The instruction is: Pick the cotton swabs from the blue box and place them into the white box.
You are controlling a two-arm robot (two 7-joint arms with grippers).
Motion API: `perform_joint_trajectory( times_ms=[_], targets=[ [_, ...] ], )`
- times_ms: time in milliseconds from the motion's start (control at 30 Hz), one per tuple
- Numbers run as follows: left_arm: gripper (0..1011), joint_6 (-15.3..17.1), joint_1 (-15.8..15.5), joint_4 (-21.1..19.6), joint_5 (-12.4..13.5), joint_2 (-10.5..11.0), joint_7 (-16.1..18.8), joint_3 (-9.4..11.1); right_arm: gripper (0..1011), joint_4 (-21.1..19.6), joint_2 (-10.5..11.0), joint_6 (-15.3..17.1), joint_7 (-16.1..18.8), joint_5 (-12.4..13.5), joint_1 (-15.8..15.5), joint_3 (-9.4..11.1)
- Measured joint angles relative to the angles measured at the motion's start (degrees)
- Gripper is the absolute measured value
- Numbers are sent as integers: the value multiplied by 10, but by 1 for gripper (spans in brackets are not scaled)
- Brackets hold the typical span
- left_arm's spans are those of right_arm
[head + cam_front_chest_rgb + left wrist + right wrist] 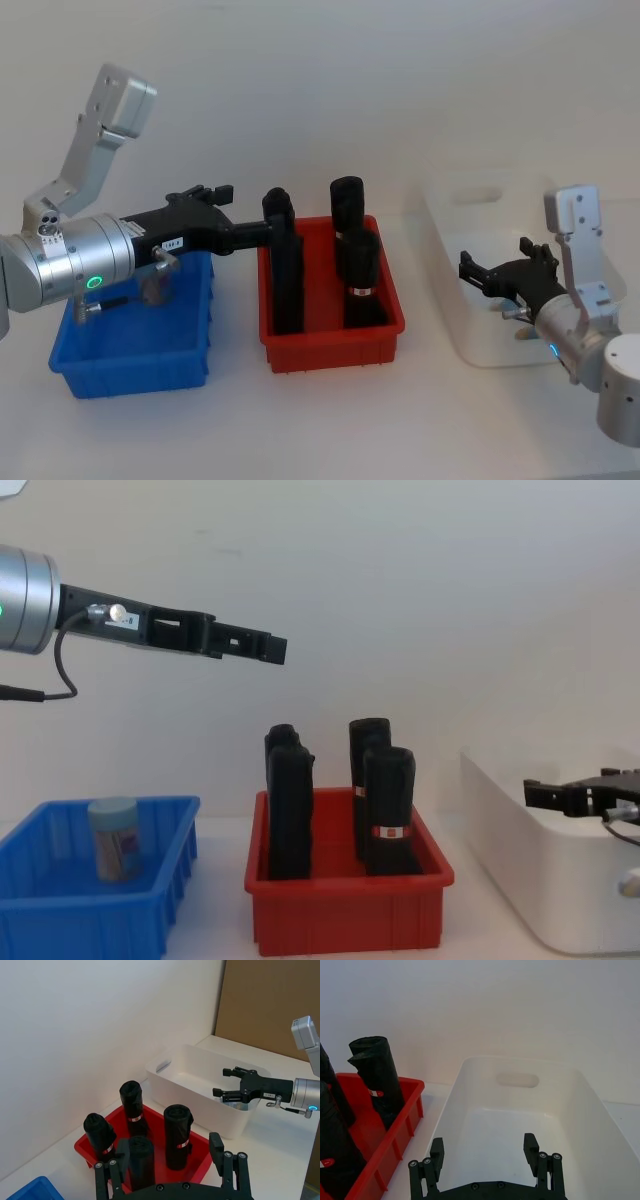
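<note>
A white table (300, 430) carries three bins in a row, seemingly not touching: the blue box (130, 378), a red bin (330, 352), the white box (480, 345).

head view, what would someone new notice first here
The red bin at centre, packed with four tall black rolls, draws the eye first. The left gripper hangs open high over its left side, the right gripper open over the white box on the right. One jar of cotton swabs stands in the blue box on the left.
</note>
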Motion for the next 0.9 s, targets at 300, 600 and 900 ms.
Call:
perform_joint_trajectory(
  times_ms=[300,600,900],
  targets=[
    [1004,0,0,0,0,0,0,0,1002,-18,4,-21,-2,2,-10,4],
    [1004,0,0,0,0,0,0,0,1002,-51,14,-39,-4,8,-26,12],
    [1004,0,0,0,0,0,0,0,1002,-73,21,-48,-4,12,-37,18]
  ],
)
